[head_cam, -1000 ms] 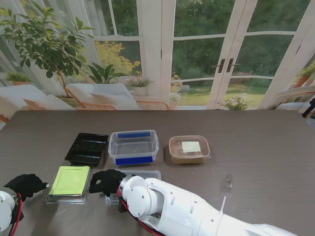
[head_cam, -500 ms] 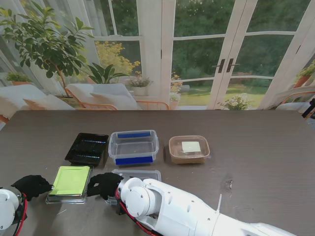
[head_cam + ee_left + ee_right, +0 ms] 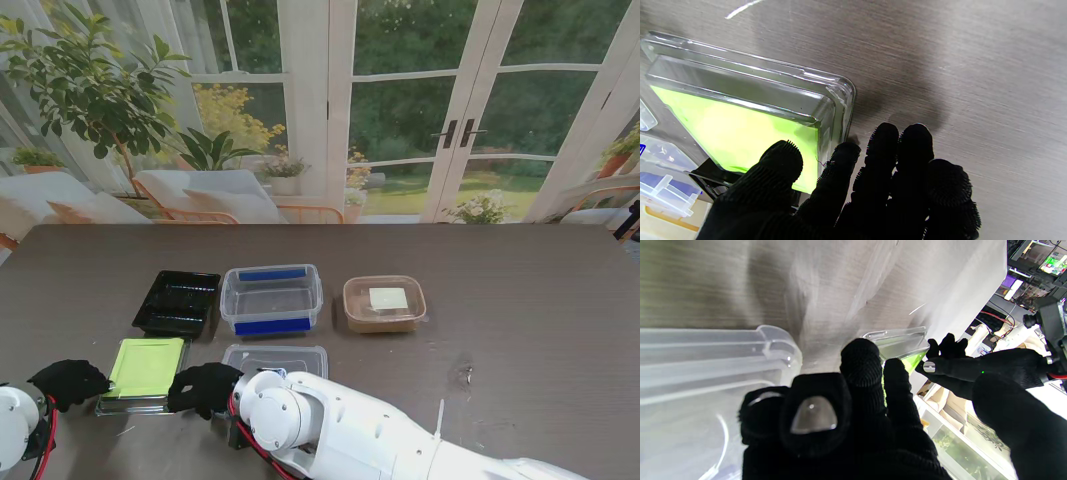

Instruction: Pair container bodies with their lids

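A clear lid with a lime-green sheet (image 3: 145,368) lies near me on the left, just nearer than the black tray (image 3: 178,302). My left hand (image 3: 68,382) rests at its left edge, thumb over the green lid (image 3: 740,126) and fingers (image 3: 887,143) on the table beside the rim. My right hand (image 3: 203,388) sits at the lid's right edge, mostly closed. A clear flat lid (image 3: 275,358) lies just right of that hand. The clear box with blue clips (image 3: 272,298) stands open. The brown box (image 3: 384,303) has a lid on it.
The three bodies stand in a row across the table's middle. My right forearm (image 3: 350,430) covers the near table. In the right wrist view the clear lid (image 3: 706,356) fills one side and the left hand (image 3: 947,350) shows beyond the green lid's corner (image 3: 897,340).
My right hand slid left off the clear flat lid toward the green lid, uncovering the clear lid. My left hand crept right to the green lid's edge.
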You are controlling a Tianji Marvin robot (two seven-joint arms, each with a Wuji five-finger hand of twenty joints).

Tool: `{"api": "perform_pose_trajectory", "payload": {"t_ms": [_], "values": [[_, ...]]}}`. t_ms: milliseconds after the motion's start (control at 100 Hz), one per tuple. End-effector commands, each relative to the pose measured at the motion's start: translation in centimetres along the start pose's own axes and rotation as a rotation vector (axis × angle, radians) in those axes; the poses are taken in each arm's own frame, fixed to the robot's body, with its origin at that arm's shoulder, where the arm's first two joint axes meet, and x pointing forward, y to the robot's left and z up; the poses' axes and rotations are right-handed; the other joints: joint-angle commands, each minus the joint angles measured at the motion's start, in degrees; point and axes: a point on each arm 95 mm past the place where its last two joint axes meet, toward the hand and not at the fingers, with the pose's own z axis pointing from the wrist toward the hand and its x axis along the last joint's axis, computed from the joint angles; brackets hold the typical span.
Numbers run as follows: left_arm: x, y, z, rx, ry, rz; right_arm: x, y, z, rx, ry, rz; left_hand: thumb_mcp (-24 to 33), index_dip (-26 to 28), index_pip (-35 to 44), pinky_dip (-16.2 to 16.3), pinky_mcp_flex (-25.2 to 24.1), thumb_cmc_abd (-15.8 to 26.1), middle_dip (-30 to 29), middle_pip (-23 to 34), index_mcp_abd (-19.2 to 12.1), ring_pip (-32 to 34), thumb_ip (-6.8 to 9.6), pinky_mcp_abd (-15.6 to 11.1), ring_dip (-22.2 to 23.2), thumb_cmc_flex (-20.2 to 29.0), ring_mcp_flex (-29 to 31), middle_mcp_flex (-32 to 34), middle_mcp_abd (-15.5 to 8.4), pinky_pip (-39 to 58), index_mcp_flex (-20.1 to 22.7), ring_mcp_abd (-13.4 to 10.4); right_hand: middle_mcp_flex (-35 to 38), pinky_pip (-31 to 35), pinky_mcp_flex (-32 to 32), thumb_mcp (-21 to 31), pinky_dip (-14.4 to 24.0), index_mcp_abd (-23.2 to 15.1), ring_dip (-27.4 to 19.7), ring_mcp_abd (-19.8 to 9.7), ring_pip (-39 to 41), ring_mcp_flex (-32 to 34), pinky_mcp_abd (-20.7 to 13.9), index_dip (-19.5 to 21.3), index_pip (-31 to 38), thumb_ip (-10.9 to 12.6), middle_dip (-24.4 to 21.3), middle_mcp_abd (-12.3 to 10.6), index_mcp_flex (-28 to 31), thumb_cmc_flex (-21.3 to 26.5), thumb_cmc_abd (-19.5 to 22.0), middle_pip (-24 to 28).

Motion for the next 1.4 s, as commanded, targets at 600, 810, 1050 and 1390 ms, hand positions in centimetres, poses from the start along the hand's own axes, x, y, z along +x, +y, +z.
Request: {"api": "perform_pose_trajectory", "payload": {"t_ms": [600, 810, 1050, 1390], "values": [[-1.1, 0.7, 0.2, -0.038, -0.006, 0.030, 1.0, -1.0, 0.8, -0.030, -0.015, -0.002, -1.6, 0.5, 0.6, 1.2, -3.5, 1.5, -2.1, -1.8, 0.0, -3.1, 2.31, -2.5, -0.9, 0.2, -2.9, 0.1, 0.3, -2.9, 0.9, 0.6, 1.3, 3.7, 16.2, 0.0, 1.8, 4.1, 0.8, 0.6, 3.0, 1.5, 0.5, 0.9, 4.3, 0.4, -0.9, 0.5, -12.7, -2.7, 1.2, 2.0], [-1.1, 0.9, 0.3, -0.048, -0.004, 0.029, 1.0, -0.6, 1.5, -0.052, -0.068, -0.023, -1.8, 0.5, 0.6, 1.2, -3.6, 1.6, -2.2, -1.8, -0.1, -3.3, 2.29, -2.5, -1.1, 0.3, -2.9, 0.1, 0.2, -3.1, 0.9, 0.4, 1.5, 3.8, 16.9, -0.3, 1.3, 7.0, 1.1, 0.4, 3.4, 1.5, 0.7, 1.6, 7.1, 0.5, -1.2, 0.4, -16.3, -3.0, 1.7, 2.3], [-0.9, 0.8, 0.0, -0.062, -0.002, 0.023, 0.5, -1.1, 2.2, -0.016, -0.082, -0.007, -2.2, 0.6, 0.7, 1.1, -3.9, 1.8, -2.2, -1.7, 0.1, -3.4, 2.29, -2.5, -1.2, 0.6, -2.8, 0.3, 0.4, -3.4, 1.1, 0.4, 1.8, 3.8, 16.9, -0.3, 1.2, 6.9, 1.2, 0.7, 3.4, 1.5, 0.9, 1.6, 7.9, 0.5, -1.4, 0.7, -15.7, -2.8, 1.7, 2.4], [-0.7, 0.9, -0.3, -0.076, 0.009, 0.030, 0.7, -2.1, 1.3, 0.015, -0.047, -0.020, -2.7, 0.6, 0.9, 0.8, -4.2, 2.0, -2.3, -1.8, 0.1, -3.7, 2.31, -2.5, -1.4, 0.8, -2.9, 0.2, 0.3, -3.8, 1.4, 0.3, 1.9, 3.6, 16.5, -0.4, 1.2, 5.8, 1.2, 0.8, 3.4, 1.5, 1.0, 1.0, 7.2, 0.5, -1.5, 0.7, -13.9, -3.0, 1.9, 2.3]]}}
